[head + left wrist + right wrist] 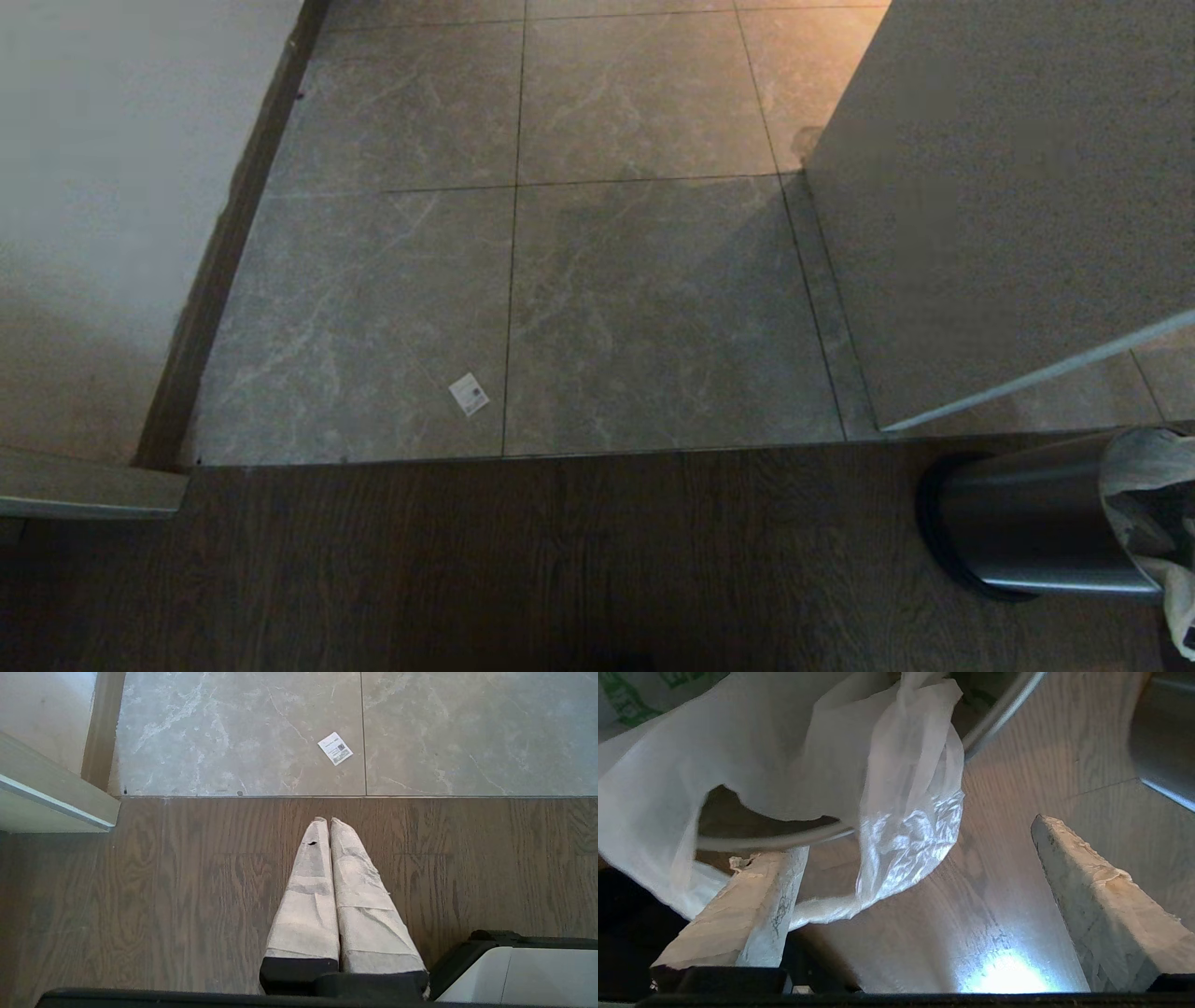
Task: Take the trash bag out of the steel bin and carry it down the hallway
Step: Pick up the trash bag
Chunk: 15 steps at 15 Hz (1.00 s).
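Right claw (920,844) gaping wide, holding nothing, hanging low over the wood floor (1008,868) at the bin's rim (784,840). Bag (798,760) draping over that rim just ahead of the claw, white and crinkly, green print at one corner; one loose fold sagging between the fingers, brushing the nearer wrapped finger (747,905), the other finger (1101,905) standing clear of it. Bin (1027,523) sitting on the wood at the head view's lower right, bag (1153,509) spilling from its mouth, beside a grey panel (980,205). Left claw (330,823) parked, fingers pressed together, empty, pointing toward the tile floor (233,732); small paper label (335,748) lying on the tiles just beyond it.
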Available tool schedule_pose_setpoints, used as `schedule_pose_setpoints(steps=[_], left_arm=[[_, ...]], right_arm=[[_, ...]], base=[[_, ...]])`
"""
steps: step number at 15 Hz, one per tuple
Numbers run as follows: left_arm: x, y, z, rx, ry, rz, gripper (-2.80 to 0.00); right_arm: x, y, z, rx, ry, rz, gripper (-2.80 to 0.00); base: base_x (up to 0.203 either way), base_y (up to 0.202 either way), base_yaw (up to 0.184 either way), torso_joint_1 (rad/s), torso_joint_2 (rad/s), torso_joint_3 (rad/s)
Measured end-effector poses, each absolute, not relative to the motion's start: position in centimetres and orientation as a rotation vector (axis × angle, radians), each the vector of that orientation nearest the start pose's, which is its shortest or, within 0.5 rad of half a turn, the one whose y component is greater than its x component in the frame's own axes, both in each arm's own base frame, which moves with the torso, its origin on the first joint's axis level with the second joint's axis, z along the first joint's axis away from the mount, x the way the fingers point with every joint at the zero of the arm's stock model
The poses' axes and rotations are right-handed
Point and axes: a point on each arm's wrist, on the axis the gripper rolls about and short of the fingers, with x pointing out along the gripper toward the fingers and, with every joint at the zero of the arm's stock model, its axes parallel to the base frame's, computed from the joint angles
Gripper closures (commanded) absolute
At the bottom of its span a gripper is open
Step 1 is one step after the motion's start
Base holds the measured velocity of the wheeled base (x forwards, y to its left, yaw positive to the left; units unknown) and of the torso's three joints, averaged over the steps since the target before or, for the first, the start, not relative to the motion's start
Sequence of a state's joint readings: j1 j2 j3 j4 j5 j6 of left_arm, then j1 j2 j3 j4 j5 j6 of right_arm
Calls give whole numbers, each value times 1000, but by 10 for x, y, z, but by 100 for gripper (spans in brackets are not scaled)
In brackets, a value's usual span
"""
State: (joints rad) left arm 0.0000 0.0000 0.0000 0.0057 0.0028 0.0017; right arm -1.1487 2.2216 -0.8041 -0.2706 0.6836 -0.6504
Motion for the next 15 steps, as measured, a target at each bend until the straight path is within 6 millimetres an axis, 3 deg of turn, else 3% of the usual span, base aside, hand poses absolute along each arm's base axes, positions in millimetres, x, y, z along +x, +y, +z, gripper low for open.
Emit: schedule_pose_setpoints(steps=[15], left_arm=[[-23,0,75,2,6,3,0]], right_arm=[[138,-305,-26,280,798,-166,-280]], base=[[0,0,0,0,0,0]])
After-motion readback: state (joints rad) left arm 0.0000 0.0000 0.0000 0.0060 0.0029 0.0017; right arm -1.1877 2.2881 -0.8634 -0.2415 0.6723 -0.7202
